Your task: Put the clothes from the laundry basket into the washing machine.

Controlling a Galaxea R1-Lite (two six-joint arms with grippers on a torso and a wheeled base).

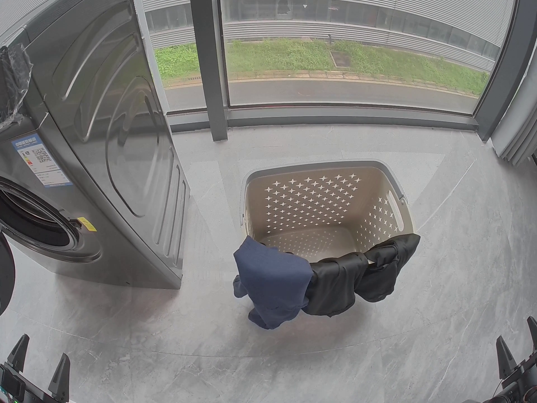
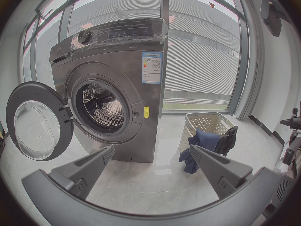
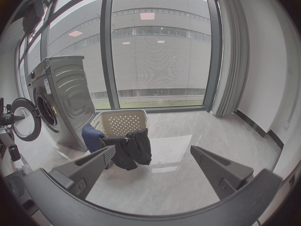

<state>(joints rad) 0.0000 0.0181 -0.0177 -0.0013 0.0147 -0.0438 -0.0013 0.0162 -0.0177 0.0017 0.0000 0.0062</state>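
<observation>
The head view looks down on the laundry basket [image 1: 327,166], standing on the floor [image 1: 363,359] near the washing machine [image 1: 112,141], with a blue garment [image 1: 274,278] and a black garment [image 1: 335,284] draped over its near rim, touching each other. The left wrist view faces the machine's front, where the round door [image 2: 37,120] hangs wide open and the steel drum [image 2: 103,105] shows. The left gripper [image 2: 151,147] and right gripper [image 3: 152,147] are both spread wide, holding nothing.

Washing machine [image 1: 112,141], drum opening cut by head view's left edge; laundry basket [image 1: 313,197], near rim hidden under blue garment [image 1: 272,278] and black garment [image 1: 335,284]; right pincer [image 1: 516,331], cropped at corner.
</observation>
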